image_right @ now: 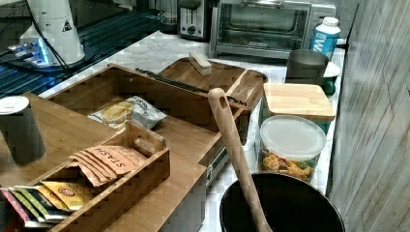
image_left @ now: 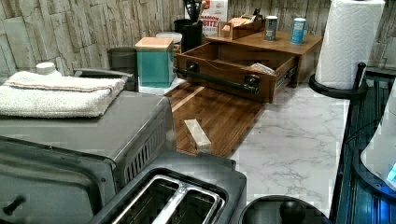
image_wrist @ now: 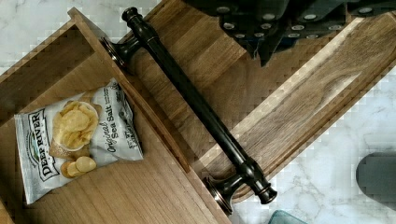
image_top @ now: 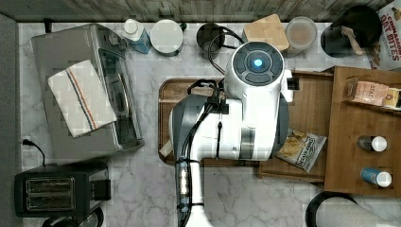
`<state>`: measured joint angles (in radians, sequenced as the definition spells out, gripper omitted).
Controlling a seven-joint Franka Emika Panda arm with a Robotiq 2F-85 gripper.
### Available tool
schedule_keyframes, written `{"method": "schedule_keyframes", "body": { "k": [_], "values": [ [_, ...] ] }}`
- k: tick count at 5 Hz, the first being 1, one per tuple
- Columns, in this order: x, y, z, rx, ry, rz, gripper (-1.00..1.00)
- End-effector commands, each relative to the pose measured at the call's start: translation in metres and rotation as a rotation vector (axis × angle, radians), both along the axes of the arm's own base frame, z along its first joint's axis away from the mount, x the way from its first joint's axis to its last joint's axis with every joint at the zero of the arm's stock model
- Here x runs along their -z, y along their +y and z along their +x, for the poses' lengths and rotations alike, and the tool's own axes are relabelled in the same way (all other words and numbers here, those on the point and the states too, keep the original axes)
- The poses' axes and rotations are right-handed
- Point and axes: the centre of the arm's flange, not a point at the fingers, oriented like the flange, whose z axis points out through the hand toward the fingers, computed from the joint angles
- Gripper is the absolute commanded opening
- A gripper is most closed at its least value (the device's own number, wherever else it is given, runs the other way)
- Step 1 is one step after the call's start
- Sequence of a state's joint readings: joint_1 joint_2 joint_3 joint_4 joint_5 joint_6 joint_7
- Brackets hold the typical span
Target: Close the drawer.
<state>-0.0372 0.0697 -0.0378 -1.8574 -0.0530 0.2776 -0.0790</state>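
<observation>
The drawer [image_left: 231,65] stood pulled far out of the wooden unit [image_left: 299,49], so that its front panel hung over the darker round-cornered tray [image_left: 219,116] on the marble tabletop [image_left: 289,140]. In the left view it was in the far middle of the scene, with its long dark handle bar [image_left: 217,80] facing the near side. A bag of Deep River chips [image_wrist: 74,140] lay flat inside the drawer, low enough that, in my judgement, it would not catch when the box slides in.

The Franka arm [image_top: 236,118] was bent over the tray and the drawer front, as the top view showed. The gripper [image_wrist: 264,39] hung above the tray, just on the outer side of the handle bar and apart from it. This place seemed chosen so that the arm could push against the bar or the front panel toward the unit. Whether the jaws were wide or narrow, I could not tell; they did not hold anything that I could see.

On the flat top of the unit stood two small bottles [image_left: 271,27] and a little wooden box with Stash tea bags [image_right: 104,162], clear of the drawer's path. A small pale block [image_left: 198,135] lay on the near end of the tray, well apart from the drawer. The closing was not yet begun, I would say.
</observation>
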Motion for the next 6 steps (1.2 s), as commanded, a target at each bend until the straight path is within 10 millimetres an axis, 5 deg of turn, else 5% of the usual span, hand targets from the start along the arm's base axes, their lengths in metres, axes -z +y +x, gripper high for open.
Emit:
{"method": "schedule_keyframes", "body": {
  "k": [1,3,6],
  "values": [
    [0.000,-0.002,0.000,0.002,0.000,-0.002,-1.00],
    [0.039,0.035,-0.004,-0.276,-0.043,-0.039,-1.00],
    [0.087,0.062,0.015,-0.617,0.003,-0.144,-1.00]
  ]
}}
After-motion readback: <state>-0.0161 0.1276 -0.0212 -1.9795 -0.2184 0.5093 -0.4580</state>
